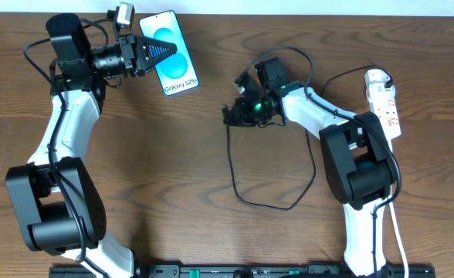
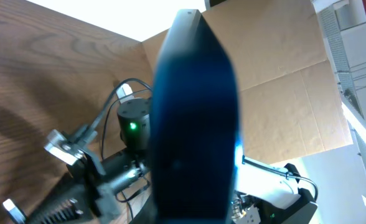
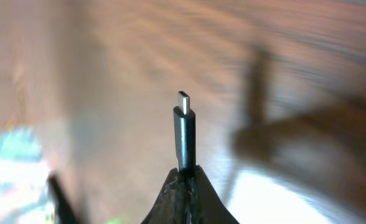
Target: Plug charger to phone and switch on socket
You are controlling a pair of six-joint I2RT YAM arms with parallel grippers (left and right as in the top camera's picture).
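1. a dark brown wooden table [image 1: 173,170] fills the overhead view, its grain running from left to right.
2. a thin white strip [image 1: 289,6] runs along the table's far edge, bright and featureless.
3. in the left wrist view, brown cardboard [image 2: 276,81] stands behind the table, with a crease across it.
4. to the right of the cardboard are pale frames [image 2: 357,68] with a thin red line, too blurred to identify.
5. the light is bright and even; a soft shadow [image 3: 307,134] lies on the blurred wood.

Blue-lit phone [image 1: 177,76] top-left, screen up; black charger [image 3: 184,146] loops mid-table, plug [image 3: 183,102] raised; white socket [image 1: 384,99] at rt edge.
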